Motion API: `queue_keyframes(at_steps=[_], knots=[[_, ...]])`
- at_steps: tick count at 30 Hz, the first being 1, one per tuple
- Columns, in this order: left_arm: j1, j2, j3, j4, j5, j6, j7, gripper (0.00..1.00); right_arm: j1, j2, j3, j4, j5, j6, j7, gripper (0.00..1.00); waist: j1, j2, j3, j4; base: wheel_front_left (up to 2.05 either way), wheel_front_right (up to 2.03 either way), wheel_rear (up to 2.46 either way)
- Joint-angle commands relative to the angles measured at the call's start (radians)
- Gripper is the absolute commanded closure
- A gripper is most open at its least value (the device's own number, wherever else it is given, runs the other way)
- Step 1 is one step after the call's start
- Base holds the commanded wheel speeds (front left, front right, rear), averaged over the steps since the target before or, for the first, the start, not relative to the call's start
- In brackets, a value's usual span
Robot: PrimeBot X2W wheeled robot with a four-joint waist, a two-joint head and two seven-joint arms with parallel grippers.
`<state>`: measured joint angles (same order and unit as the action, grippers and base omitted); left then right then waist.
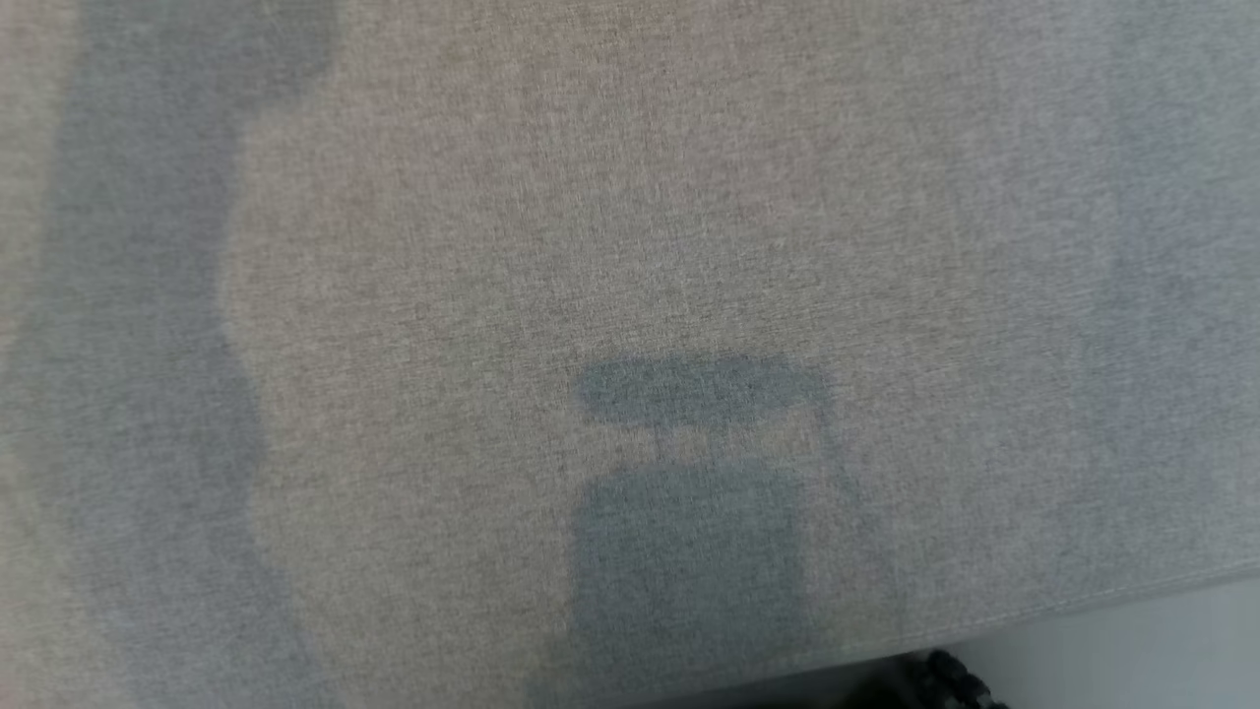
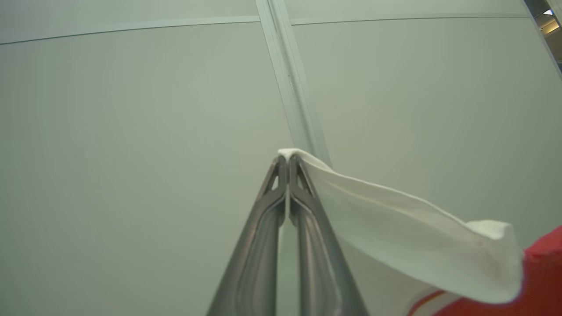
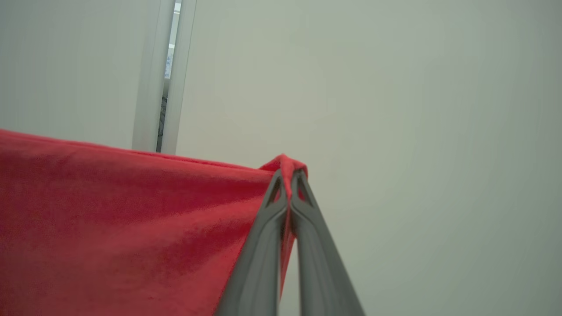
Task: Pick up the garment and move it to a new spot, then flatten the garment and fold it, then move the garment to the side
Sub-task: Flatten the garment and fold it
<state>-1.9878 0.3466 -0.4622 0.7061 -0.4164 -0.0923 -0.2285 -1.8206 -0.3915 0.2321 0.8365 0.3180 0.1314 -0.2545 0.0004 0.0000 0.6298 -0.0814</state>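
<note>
Garment [image 3: 109,219], white edge pinched between left fingers [image 2: 257,254]; red corner between right fingers [image 3: 261,250]

Head camera looks steeply down, close over the grey fabric surface [image 1: 630,197]; both wrist cameras face pale panels [image 2: 131,153], apparently sharing the garment [image 3: 109,210].

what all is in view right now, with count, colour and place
grey fabric surface: one, grey-beige, across the head view, shadowed
floor: one strip, pale, lower right of head view
dark object: one, black, bottom edge of head view, unidentifiable
wall panels: several, pale grey-green, behind both wrist views
garment: one, red with white part, pinched at two edges, wrist views
left end effector: one, dark grey, shut on white edge
right end effector: one, dark grey, shut on red edge
</note>
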Motion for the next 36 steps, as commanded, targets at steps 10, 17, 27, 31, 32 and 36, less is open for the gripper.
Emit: queue_keyframes(at_steps=[10,17,27,31,32,36], knots=[[0.270,-0.048,0.193,-0.251,0.084,-0.017,-0.036,1.00,0.189,0.082,-0.114,-0.136,-0.136,-0.001,-0.012,1.00,-0.0004,0.0000,0.399,0.057,0.00,0.00,0.00],[0.623,-0.052,0.223,-0.380,0.045,-0.038,-0.036,1.00,0.371,0.088,-0.091,-0.128,-0.090,-0.001,-0.011,1.00,-0.0004,0.0000,0.354,0.074,0.00,0.00,0.00],[1.126,0.058,0.211,-0.615,-0.113,-0.039,-0.036,1.00,0.702,0.012,-0.134,-0.208,0.010,-0.002,-0.006,1.00,-0.0004,0.0000,0.117,0.092,0.00,0.00,0.00],[1.271,0.090,0.227,-0.679,-0.145,-0.039,-0.037,1.00,0.825,-0.010,-0.127,-0.196,0.040,-0.002,-0.007,1.00,-0.0004,0.0000,-0.006,0.098,0.00,0.00,0.00],[1.310,0.100,0.222,-0.690,-0.154,-0.039,-0.037,1.00,0.854,-0.012,-0.110,-0.184,0.058,-0.002,-0.007,1.00,-0.0004,0.0000,-0.035,0.098,0.00,0.00,0.00],[1.472,0.137,0.214,-0.715,-0.195,-0.037,-0.037,1.00,0.958,-0.033,-0.011,-0.156,0.149,-0.002,-0.007,1.00,-0.0004,0.0000,-0.148,0.094,0.00,0.00,0.00]])
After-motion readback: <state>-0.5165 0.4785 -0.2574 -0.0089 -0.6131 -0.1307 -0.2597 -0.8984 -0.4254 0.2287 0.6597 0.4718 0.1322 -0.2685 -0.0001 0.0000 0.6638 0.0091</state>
